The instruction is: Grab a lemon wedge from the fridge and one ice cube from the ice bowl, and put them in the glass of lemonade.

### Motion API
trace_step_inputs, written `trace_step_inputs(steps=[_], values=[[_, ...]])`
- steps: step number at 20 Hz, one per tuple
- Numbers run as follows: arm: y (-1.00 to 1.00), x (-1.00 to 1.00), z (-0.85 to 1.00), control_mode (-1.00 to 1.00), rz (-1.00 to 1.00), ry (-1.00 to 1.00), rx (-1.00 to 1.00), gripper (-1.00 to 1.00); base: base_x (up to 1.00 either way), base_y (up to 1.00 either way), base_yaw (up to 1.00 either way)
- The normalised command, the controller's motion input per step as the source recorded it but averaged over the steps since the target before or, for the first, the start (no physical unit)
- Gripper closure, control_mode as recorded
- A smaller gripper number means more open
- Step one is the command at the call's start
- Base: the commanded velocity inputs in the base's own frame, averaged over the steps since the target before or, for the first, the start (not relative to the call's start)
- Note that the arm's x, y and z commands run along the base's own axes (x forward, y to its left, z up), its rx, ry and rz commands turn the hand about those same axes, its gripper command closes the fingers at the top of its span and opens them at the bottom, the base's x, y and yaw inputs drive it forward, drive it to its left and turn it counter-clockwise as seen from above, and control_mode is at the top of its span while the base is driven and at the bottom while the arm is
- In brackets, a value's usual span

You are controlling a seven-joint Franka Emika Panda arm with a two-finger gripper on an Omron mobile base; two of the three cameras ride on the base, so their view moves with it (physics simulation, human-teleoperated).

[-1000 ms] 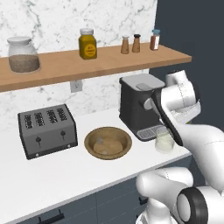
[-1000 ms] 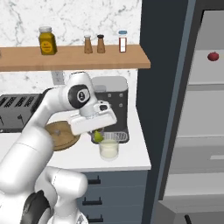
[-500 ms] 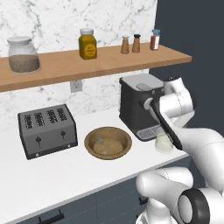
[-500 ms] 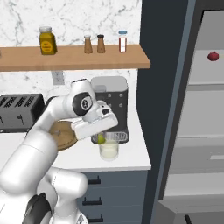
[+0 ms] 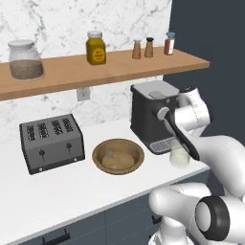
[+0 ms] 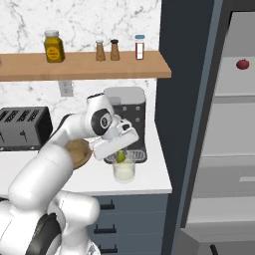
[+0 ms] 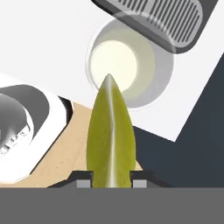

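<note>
Gripper (image 6: 118,155) pinches the lemon wedge (image 7: 111,135) between its 2 fingertips, hovering just above the glass of lemonade (image 6: 124,170), directly below, beside the coffee machine (image 5: 153,116).

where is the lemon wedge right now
The lemon wedge is clamped in the gripper, held just above the glass of lemonade at the counter's right end, in front of the coffee machine.

The yellow-green lemon wedge (image 7: 111,135) hangs just above the glass (image 6: 124,170) of pale lemonade. The wooden ice bowl (image 5: 118,156) sits left of the glass.
</note>
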Motion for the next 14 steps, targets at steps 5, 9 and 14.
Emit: trace_step_inputs(steps=[5,9,14], values=[[-0.02,0.36,-0.21,-1.00,0.08,0.00,0.00,1.00,0.00,0.00,0.00],[-0.09,0.06,-0.28,-1.00,0.05,0.00,0.00,1.00,0.00,0.00,0.00],[-0.21,0.03,-0.33,-1.00,0.03,0.01,0.00,1.00,0.00,0.00,0.00]])
